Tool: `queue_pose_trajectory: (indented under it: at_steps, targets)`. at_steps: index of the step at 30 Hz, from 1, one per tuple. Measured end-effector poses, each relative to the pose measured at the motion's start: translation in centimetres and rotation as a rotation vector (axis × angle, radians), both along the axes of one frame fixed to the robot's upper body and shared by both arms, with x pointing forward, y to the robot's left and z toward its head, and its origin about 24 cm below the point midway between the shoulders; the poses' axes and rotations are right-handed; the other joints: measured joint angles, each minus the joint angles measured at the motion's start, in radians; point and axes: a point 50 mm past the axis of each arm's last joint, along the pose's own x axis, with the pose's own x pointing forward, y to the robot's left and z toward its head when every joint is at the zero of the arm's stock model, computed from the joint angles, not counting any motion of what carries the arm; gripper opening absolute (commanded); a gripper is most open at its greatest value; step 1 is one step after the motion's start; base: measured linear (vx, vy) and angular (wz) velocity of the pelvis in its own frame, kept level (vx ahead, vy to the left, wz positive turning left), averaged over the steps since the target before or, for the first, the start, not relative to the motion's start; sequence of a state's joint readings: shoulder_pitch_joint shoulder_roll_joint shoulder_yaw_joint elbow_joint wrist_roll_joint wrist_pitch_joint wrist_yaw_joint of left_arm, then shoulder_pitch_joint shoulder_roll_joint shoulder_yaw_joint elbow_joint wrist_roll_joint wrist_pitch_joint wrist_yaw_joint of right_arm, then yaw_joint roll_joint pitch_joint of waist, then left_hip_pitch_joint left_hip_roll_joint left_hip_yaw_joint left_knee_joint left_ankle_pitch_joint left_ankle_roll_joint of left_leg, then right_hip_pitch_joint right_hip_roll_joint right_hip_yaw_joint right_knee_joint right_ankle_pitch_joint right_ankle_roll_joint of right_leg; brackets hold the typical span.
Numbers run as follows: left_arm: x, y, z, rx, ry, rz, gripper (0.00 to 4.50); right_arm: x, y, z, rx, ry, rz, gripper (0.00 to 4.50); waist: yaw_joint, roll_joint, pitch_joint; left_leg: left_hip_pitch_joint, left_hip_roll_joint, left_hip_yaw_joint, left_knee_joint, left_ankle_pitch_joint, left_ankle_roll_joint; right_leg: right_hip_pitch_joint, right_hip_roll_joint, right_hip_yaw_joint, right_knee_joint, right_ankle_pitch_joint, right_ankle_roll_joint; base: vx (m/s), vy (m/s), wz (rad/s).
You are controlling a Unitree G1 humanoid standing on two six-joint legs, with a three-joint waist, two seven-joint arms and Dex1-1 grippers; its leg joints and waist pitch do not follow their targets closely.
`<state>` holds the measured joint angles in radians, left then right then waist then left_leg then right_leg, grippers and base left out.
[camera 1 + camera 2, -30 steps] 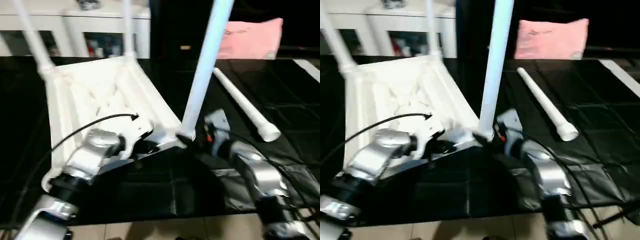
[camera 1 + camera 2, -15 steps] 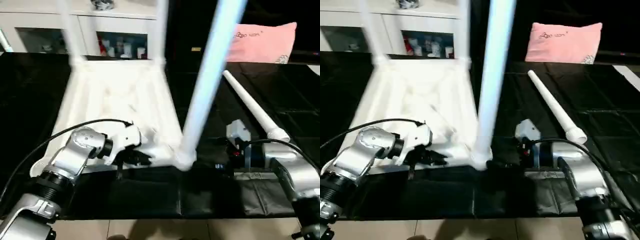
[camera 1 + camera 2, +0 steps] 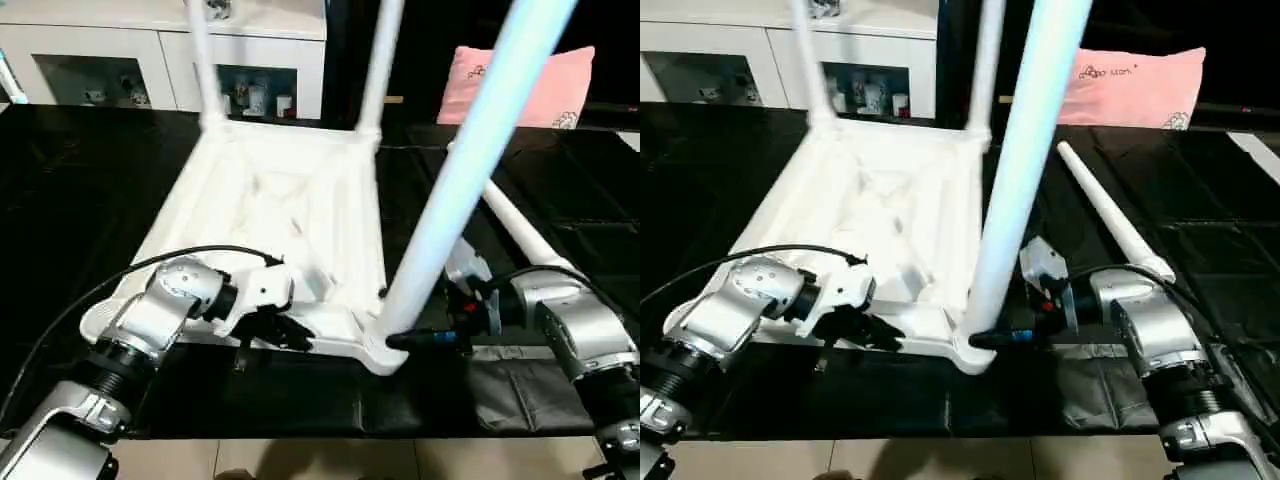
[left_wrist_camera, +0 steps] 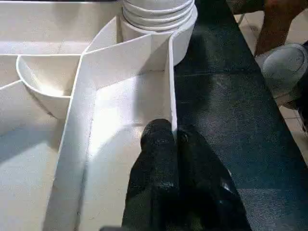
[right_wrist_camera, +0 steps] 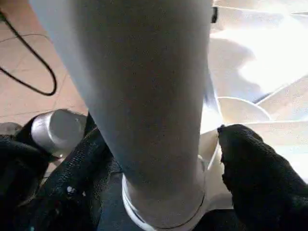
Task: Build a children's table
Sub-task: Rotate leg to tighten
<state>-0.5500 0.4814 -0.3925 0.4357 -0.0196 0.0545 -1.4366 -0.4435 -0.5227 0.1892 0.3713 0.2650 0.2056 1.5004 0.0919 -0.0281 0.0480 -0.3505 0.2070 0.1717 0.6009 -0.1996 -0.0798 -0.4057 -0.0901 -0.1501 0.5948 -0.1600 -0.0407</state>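
Pink pillow (image 3: 1137, 86): small dark logo print, unreadable.

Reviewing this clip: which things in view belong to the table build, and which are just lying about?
Part of the job:
- tabletop, upside down
- three legs standing in its sockets, the near leg among them
- loose leg lying on the black surface

Lying about:
- pink pillow
- white cabinet behind

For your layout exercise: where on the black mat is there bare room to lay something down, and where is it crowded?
Bare mat lies left of the upturned tabletop, up to the cabinet. More lies right of the loose leg, below the pink pillow. The near edge is crowded: the left claw pinches a rib, and the right claw flanks the near leg.
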Motion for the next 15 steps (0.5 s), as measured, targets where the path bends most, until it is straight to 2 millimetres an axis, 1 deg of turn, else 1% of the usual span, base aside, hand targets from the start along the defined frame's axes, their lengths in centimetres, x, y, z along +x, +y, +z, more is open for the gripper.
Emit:
queue_pose_trajectory:
  at_steps: [2, 3, 4, 7, 10, 15]
  targets:
    - [0.05, 0.03, 0.0, 0.0, -0.003, -0.002, 0.0, -0.06, 0.02, -0.08, 0.0, 0.006, 0.014, 3.1, -0.001, 0.0, 0.0, 0.0, 0.0, 0.0, 0.0, 0.0, 0.0, 0.0, 0.0, 0.0, 0.0, 0.0, 0.0, 0.0, 0.0, 0.0]
    - [0.05, 0.04, -0.01, 0.0, -0.004, -0.003, 0.0, -0.08, 0.05, -0.11, 0.0, 0.007, 0.018, 3.1, -0.001, 0.0, 0.0, 0.0, 0.0, 0.0, 0.0, 0.0, 0.0, 0.0, 0.0, 0.0, 0.0, 0.0, 0.0, 0.0, 0.0, 0.0]
    - [0.05, 0.04, -0.01, 0.0, -0.005, -0.004, 0.0, -0.1, 0.07, -0.12, -0.001, 0.004, 0.022, 2.94, -0.001, 0.0, 0.0, 0.0, 0.0, 0.0, 0.0, 0.0, 0.0, 0.0, 0.0, 0.0, 0.0, 0.0, 0.0, 0.0, 0.0, 0.0]
    - [0.05, 0.04, -0.01, 0.0, -0.006, -0.005, 0.0, -0.14, 0.15, -0.15, -0.002, 0.005, 0.03, 2.74, -0.001, 0.0, 0.0, 0.0, 0.0, 0.0, 0.0, 0.0, 0.0, 0.0, 0.0, 0.0, 0.0, 0.0, 0.0, 0.0, 0.0, 0.0]
    - [0.04, 0.03, -0.02, 0.0, -0.007, -0.006, 0.0, -0.17, 0.17, -0.15, -0.001, 0.005, 0.036, 2.39, -0.001, 0.0, 0.0, 0.0, 0.0, 0.0, 0.0, 0.0, 0.0, 0.0, 0.0, 0.0, 0.0, 0.0, 0.0, 0.0, 0.0, 0.0]
    - [0.05, 0.09, -0.06, -0.001, -0.007, -0.014, 0.0, -0.13, 0.2, -0.11, 0.0, -0.002, 0.039, 2.07, 0.001, 0.0, 0.0, 0.0, 0.0, 0.0, 0.0, 0.0, 0.0, 0.0, 0.0, 0.0, 0.0, 0.0, 0.0, 0.0, 0.0, 0.0]
